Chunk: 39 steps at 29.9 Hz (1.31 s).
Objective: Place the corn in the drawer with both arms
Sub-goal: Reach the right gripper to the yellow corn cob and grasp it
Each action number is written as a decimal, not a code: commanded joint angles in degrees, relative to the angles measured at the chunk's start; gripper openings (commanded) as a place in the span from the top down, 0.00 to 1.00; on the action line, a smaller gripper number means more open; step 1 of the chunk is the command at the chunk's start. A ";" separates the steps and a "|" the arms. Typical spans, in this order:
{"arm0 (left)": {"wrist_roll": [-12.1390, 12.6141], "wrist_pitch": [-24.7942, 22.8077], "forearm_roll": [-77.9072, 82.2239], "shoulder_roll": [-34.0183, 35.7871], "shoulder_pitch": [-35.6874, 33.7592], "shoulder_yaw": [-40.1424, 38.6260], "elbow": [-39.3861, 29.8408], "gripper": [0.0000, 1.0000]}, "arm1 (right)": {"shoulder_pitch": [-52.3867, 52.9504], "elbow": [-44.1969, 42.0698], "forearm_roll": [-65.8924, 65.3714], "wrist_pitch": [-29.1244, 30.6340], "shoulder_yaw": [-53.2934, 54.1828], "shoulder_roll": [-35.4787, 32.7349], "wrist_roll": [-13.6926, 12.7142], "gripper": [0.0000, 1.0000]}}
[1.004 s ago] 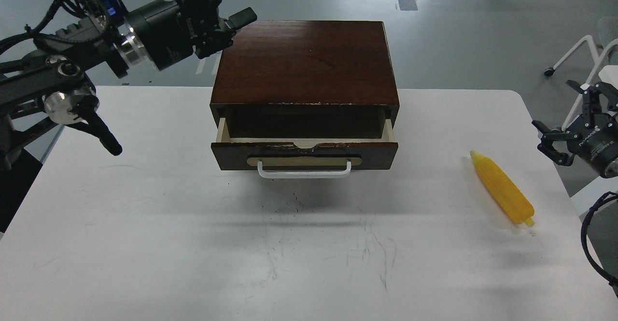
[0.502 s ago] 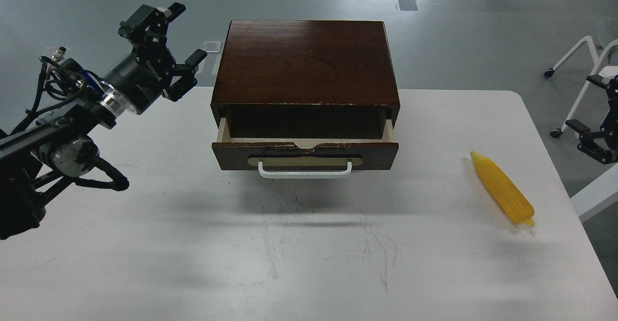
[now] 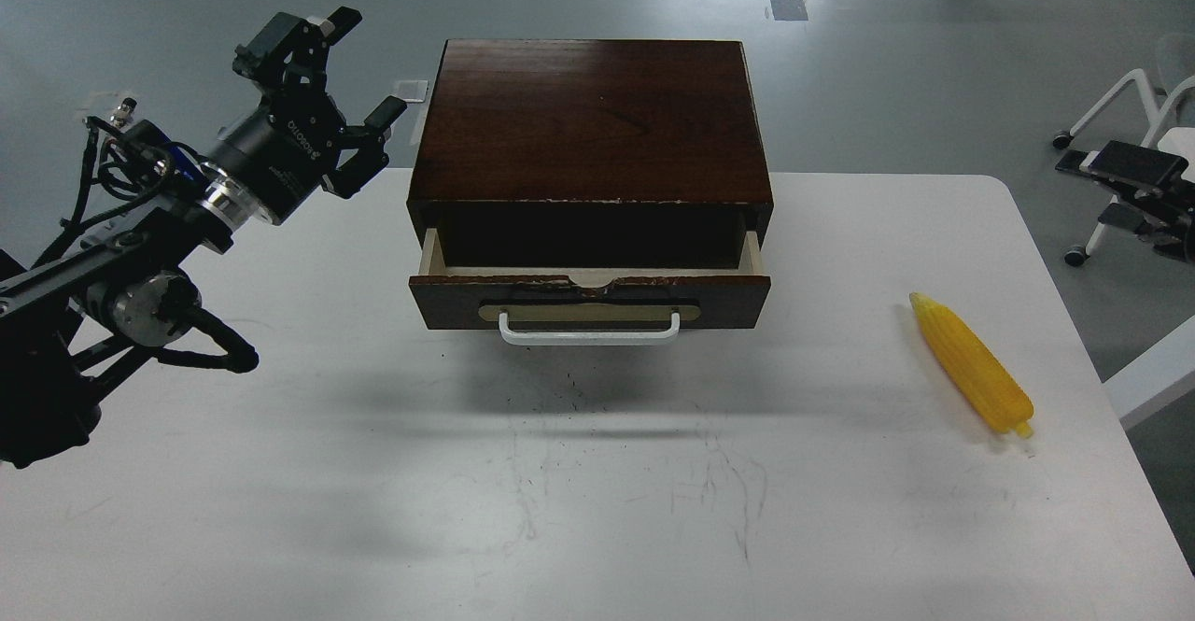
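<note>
Left pincer [image 3: 322,89] is now parked just left of the box's back corner, raised off the desk [image 3: 280,472], fingers spread wide and holding nothing; compared with a second ago it has been pulled back from the box top and swung out, and it has barely moved in the last half second. Right pincer is still in frame: a second ago it was seen at the right edge near the corn, half a second ago only partly, now still only partly, with its fingers open. Drawer [image 3: 590,287] is left partly pulled out, white handle [image 3: 589,330] facing forward, dark cavity exposed but the opening is narrow. Corn [image 3: 971,364] is unchanged, lying flat on the desk's right side, well apart from the drawer, pointed end aimed away and to the left. Judgement: opening step appears done or paused, both arms are cleared away, and the pick of the corn is not yet started. The drawer gap is probably wide enough for the cob to be dropped in sideways.
</note>
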 commanded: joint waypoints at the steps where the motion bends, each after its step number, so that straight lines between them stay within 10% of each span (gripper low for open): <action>1: 0.00 -0.33 0.02 0.18 -0.09 0.01 -0.06 0.01 | 0.33 0.79 -8.04 -0.02 -1.27 -0.01 0.42 0.01; 10: 0.00 -0.77 0.19 0.44 -0.09 0.01 -0.15 0.01 | 1.12 2.54 -30.03 -0.02 -9.97 0.17 9.64 0.01; 22: 0.00 -0.86 0.19 0.44 -0.09 0.01 -0.23 0.01 | 0.94 3.60 -42.32 -0.02 -11.47 3.24 14.39 0.01; 39: 0.00 -1.38 0.28 0.62 -0.09 0.09 -0.32 0.01 | 0.86 -2.81 -42.60 -0.02 -13.58 9.57 14.31 0.01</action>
